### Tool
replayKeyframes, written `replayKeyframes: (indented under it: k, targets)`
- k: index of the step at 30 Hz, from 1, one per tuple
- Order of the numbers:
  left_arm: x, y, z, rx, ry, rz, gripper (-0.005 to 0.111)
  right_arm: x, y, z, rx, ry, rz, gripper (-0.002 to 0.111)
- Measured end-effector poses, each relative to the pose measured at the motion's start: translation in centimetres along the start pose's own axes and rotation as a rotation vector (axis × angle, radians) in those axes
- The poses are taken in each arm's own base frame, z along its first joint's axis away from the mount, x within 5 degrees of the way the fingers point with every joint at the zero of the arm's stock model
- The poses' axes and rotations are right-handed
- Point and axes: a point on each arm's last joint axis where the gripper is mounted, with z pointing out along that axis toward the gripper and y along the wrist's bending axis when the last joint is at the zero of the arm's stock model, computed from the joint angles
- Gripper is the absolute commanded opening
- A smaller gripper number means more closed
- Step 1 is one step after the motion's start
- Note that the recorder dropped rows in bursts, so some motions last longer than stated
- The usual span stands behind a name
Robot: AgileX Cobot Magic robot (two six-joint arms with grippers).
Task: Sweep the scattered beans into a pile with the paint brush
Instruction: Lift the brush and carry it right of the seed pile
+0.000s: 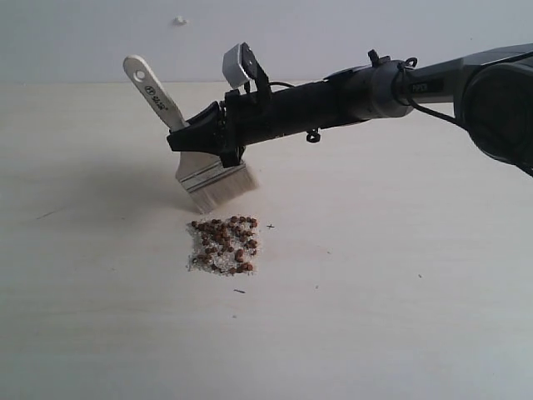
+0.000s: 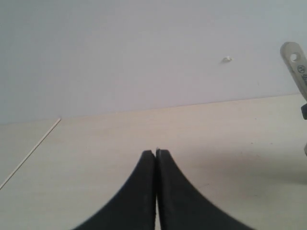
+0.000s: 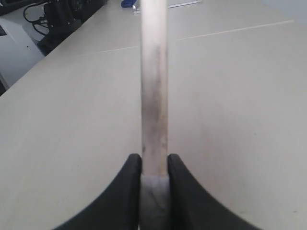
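The beans (image 1: 225, 246) lie in one small reddish-brown pile mixed with pale crumbs on the table, a little left of centre in the exterior view. Just above and behind them hangs the paint brush (image 1: 200, 158), tilted, its white bristles clear of the pile and its pale handle pointing up-left. My right gripper (image 1: 204, 137) is shut on the brush near its metal band; the right wrist view shows the handle (image 3: 154, 96) clamped edge-on between the jaws (image 3: 154, 165). My left gripper (image 2: 156, 152) is shut on nothing, high over bare table, with the brush handle's end (image 2: 295, 62) at that view's edge.
The pale wooden table (image 1: 400, 292) spreads around the pile, with a few dark specks (image 1: 270, 226) near it. A grey wall (image 1: 83, 33) stands behind the far edge. Dark equipment and cables (image 3: 57, 19) sit off the table's side in the right wrist view.
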Motion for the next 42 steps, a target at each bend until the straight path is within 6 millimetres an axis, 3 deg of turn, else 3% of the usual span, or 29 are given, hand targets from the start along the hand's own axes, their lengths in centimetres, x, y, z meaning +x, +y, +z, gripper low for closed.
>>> replayKeyframes:
  k: [9,16,21,24,27,33,37,42]
  targets:
    - [0.0,0.0,0.0,0.0,0.0,0.0,0.0,-1.6,-0.6,-0.6,0.099,-0.01,-0.022,0.0]
    - [0.0,0.0,0.0,0.0,0.0,0.0,0.0,-9.2,0.0,-4.0,0.381,0.056,0.156,0.0]
    - [0.0,0.0,0.0,0.0,0.0,0.0,0.0,-12.2,0.6,-7.1,0.676,0.165,0.356,0.0]
    - [0.0,0.0,0.0,0.0,0.0,0.0,0.0,-12.9,1.2,-9.1,0.86,0.246,0.499,0.0]
    - [0.0,0.0,0.0,0.0,0.0,0.0,0.0,-12.1,2.5,-11.4,1.046,0.39,0.644,0.0]
    - [0.0,0.0,0.0,0.0,0.0,0.0,0.0,-8.5,5.7,-12.1,1.033,0.563,0.88,0.0]
    - [0.0,0.0,0.0,0.0,0.0,0.0,0.0,-5.1,9.0,-12.7,1.052,0.548,1.036,0.0]
    - [0.0,0.0,0.0,0.0,0.0,0.0,0.0,-2.3,12.2,-12.7,1.026,0.453,1.188,0.0]
